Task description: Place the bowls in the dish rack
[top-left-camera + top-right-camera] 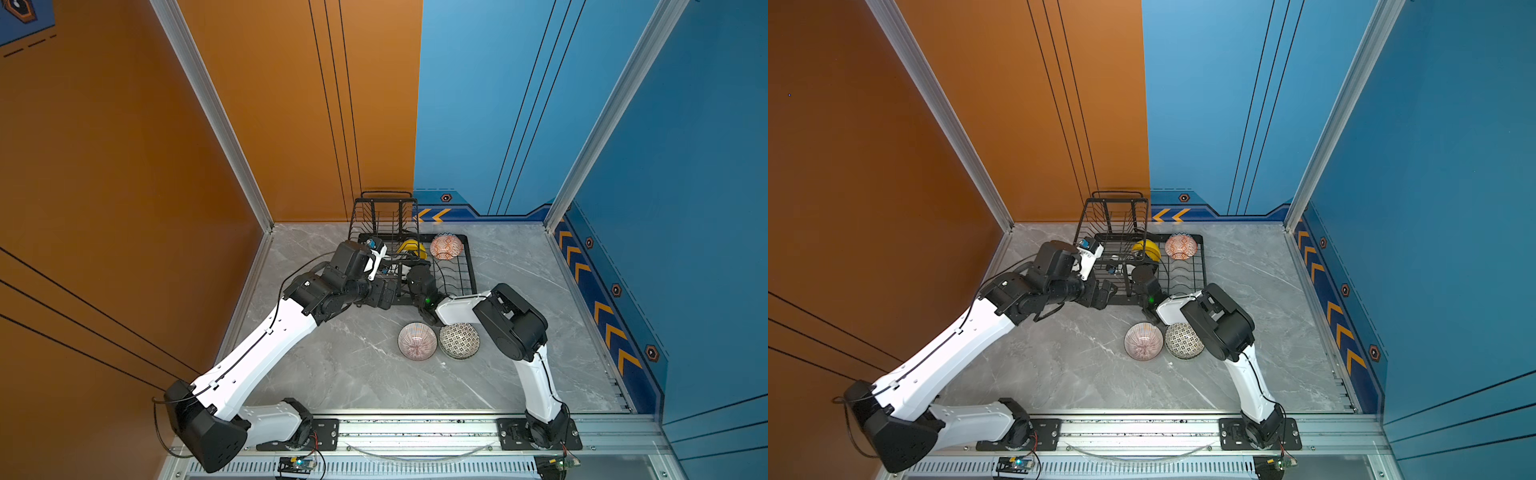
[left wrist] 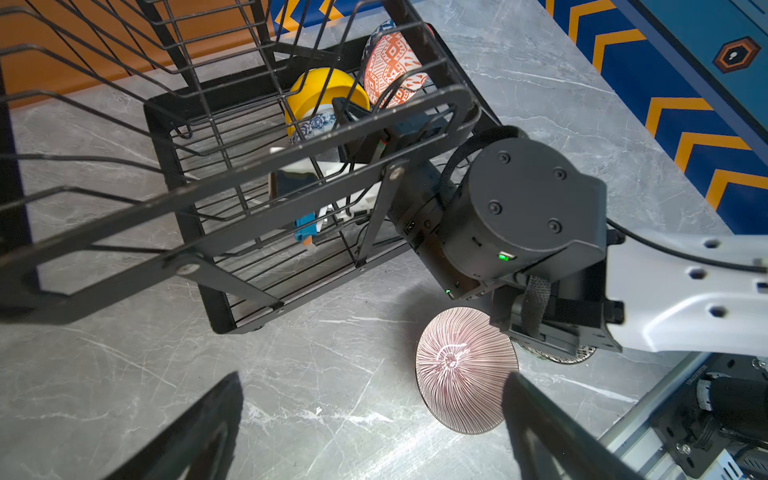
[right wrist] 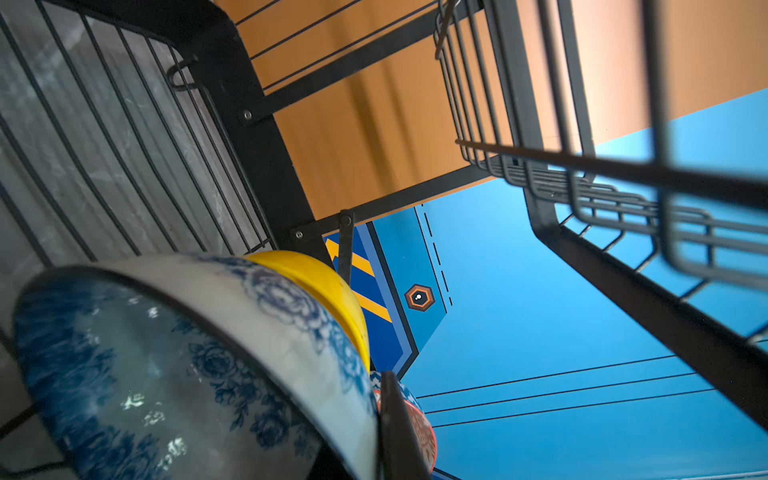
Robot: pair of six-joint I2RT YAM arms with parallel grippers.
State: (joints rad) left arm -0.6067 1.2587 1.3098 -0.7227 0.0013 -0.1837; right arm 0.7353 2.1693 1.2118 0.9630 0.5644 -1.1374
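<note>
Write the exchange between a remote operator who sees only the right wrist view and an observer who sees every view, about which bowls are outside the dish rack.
Operator: My view shows the blue-white floral bowl close up, with the yellow bowl behind it. Are any bowls on the table?
Observer: Yes. The pink radial-lined bowl sits upright on the table, in front of the dish rack.
Operator: Is that the only one out there?
Observer: No. The black-white geometric bowl stands right beside it, also upright.
</note>
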